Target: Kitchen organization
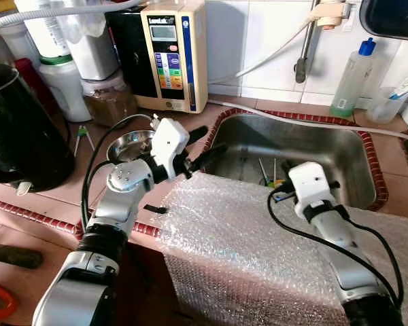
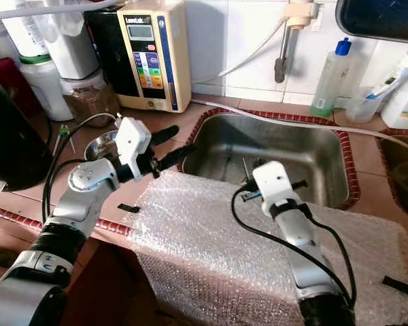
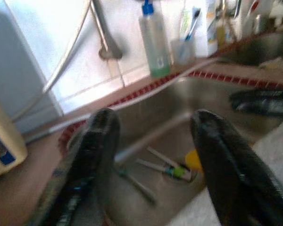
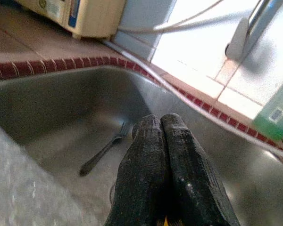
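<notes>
Our left gripper (image 1: 205,145) hangs over the left rim of the sink (image 1: 340,146), with its two black fingers (image 3: 92,155) spread apart and nothing between them. Our right gripper (image 4: 161,123) reaches out level above the sink from the front edge, and its fingers are pressed together side by side; we cannot tell if something small is caught under them.

In the basin a fork (image 4: 104,149) lies on the steel floor, apart from the right gripper, and some thin utensils (image 3: 167,167) lie near a yellow thing (image 3: 194,160) at the drain, too blurred to name. The basin has open room toward its back wall and its right side.

A sheet of bubble wrap (image 1: 251,238) covers the counter in front of the sink and hangs over the counter edge; its back border lies along the front rim. Our right arm crosses above it.

On the left counter, a small steel bowl (image 1: 126,144) sits just beside the left arm, partly hidden by it. Behind stand a beige machine (image 1: 175,54) and a black kettle (image 1: 17,129), which is cut off by the picture border. A clear bottle (image 1: 353,78) with a blue cap stands behind the sink by the wall
</notes>
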Controlling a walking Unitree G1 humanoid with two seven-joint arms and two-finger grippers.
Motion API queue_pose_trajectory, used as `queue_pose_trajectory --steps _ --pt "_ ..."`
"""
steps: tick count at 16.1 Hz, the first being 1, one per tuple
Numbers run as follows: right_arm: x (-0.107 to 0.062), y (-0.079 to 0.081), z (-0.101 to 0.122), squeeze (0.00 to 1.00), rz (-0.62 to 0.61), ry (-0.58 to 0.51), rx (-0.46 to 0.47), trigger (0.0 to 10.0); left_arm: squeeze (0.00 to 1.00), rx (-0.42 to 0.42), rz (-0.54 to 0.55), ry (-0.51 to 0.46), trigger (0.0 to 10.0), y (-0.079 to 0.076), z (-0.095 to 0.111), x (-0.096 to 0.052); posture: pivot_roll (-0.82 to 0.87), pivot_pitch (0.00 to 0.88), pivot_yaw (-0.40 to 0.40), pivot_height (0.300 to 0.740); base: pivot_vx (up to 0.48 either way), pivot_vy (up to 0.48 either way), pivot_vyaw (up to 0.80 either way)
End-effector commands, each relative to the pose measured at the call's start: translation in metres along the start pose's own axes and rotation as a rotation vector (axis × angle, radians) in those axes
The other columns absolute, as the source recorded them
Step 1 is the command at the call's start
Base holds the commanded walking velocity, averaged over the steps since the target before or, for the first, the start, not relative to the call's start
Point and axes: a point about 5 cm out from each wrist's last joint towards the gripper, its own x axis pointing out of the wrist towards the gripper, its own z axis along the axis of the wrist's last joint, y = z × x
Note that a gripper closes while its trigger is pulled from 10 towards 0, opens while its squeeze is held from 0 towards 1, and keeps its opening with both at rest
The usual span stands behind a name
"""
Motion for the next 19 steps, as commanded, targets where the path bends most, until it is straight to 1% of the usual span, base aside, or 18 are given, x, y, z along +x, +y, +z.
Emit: queue_pose_trajectory --steps 1,2,3,4,5,6,8,9,10,12,13,15,16,18,19 --pt "-0.005 0.0 0.0 0.0 -0.009 0.002 0.002 0.0 1.0 0.02 0.038 0.034 10.0 0.008 -0.002 -0.002 0.03 0.0 0.114 0.74 0.0 0.0 0.0" --pt "-0.011 0.001 0.0 0.0 -0.007 -0.001 0.01 0.0 1.0 0.001 0.106 0.04 10.0 0.014 -0.005 -0.005 0.03 0.0 0.116 0.74 0.0 0.0 0.0" --pt "-0.016 0.003 0.001 0.72 -0.004 -0.005 0.02 0.0 1.0 -0.02 0.173 0.046 10.0 0.02 -0.008 -0.007 0.03 0.0 0.117 0.74 0.0 0.0 0.0" --pt "-0.022 0.008 0.004 1.0 0.013 -0.012 0.04 3.4 1.0 -0.042 0.25 0.056 10.0 0.026 -0.012 -0.01 0.03 0.0 0.118 0.74 0.0 0.0 0.0" --pt "-0.03 0.015 0.008 1.0 0.042 -0.029 0.054 10.0 1.0 -0.082 0.342 0.068 10.0 0.033 -0.016 -0.015 0.02 0.0 0.12 0.74 0.0 0.0 0.0" --pt "-0.032 0.016 0.009 1.0 0.048 -0.034 0.056 10.0 1.0 -0.091 0.357 0.068 10.0 0.035 -0.017 -0.016 0.02 0.0 0.12 0.74 0.0 0.0 0.0" --pt "-0.049 0.036 0.021 1.0 0.122 -0.067 0.091 10.0 1.0 -0.185 0.548 0.116 10.0 0.05 -0.028 -0.028 0.01 0.0 0.123 0.74 0.0 0.0 0.0" --pt "-0.056 0.045 0.027 1.0 0.155 -0.08 0.111 10.0 1.0 -0.233 0.632 0.123 10.0 0.056 -0.033 -0.037 0.01 0.0 0.124 0.74 0.0 0.0 0.0" --pt "-0.057 0.046 0.028 1.0 0.159 -0.082 0.111 10.0 1.0 -0.23 0.651 0.133 10.0 0.057 -0.035 -0.039 0.01 0.0 0.125 0.74 0.0 0.0 0.0" --pt "-0.06 0.052 0.039 1.0 0.178 -0.106 0.154 10.0 1.0 -0.252 0.724 0.155 10.0 0.061 -0.042 -0.048 0.01 0.0 0.127 0.74 0.0 0.0 0.0" --pt "-0.062 0.058 0.048 1.0 0.196 -0.118 0.184 10.0 1.0 -0.279 0.795 0.188 10.0 0.063 -0.05 -0.057 0.01 0.0 0.127 0.74 0.0 0.0 0.0" --pt "-0.065 0.063 0.053 1.0 0.221 -0.122 0.183 10.0 1.0 -0.307 0.886 0.211 10.0 0.066 -0.056 -0.067 0.01 0.0 0.122 0.74 0.0 0.0 0.0" --pt "-0.065 0.063 0.055 1.0 0.224 -0.126 0.192 10.0 1.0 -0.355 0.923 0.224 10.0 0.066 -0.061 -0.072 0.01 0.0 0.12 0.74 0.0 0.0 0.0" --pt "-0.066 0.067 0.06 1.0 0.249 -0.136 0.215 10.0 1.0 -0.412 0.959 0.227 10.0 0.065 -0.067 -0.076 0.01 0.0 0.12 0.74 0.0 0.0 0.0" --pt "-0.066 0.069 0.063 1.0 0.268 -0.139 0.228 10.0 1.0 -0.428 0.972 0.229 10.0 0.064 -0.069 -0.077 0.01 0.0 0.12 0.74 0.0 0.0 0.0"
